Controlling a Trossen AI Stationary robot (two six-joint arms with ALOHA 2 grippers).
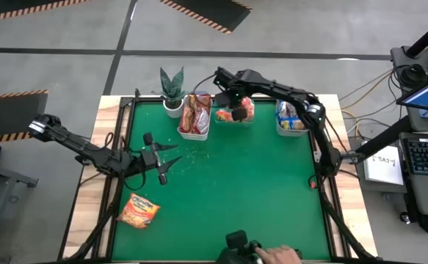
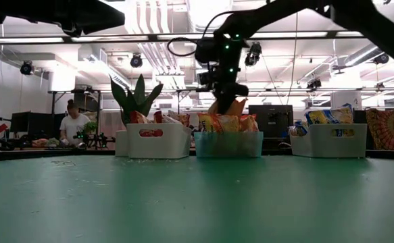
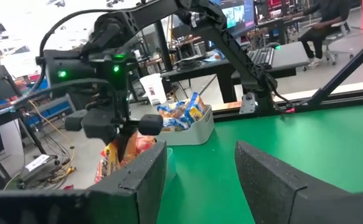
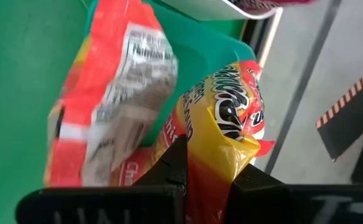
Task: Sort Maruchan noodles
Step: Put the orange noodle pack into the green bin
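Left gripper (image 1: 160,163) hovers high over the green table (image 1: 228,198) near its left edge, fingers (image 3: 274,180) parted with nothing between them. One orange-yellow noodle packet (image 1: 139,211) lies flat on the mat just in front of it. Along the far edge: potted plant (image 1: 172,89), then white bin (image 1: 194,116) with red-brown packets, teal bin (image 2: 228,144) with orange ones, white bin at far right (image 1: 290,120) with blue-marked ones. Right gripper (image 1: 230,100) hangs over the teal bin, pinched tight on an orange packet (image 4: 221,155). A person's hand (image 1: 278,255) shows at the near edge.
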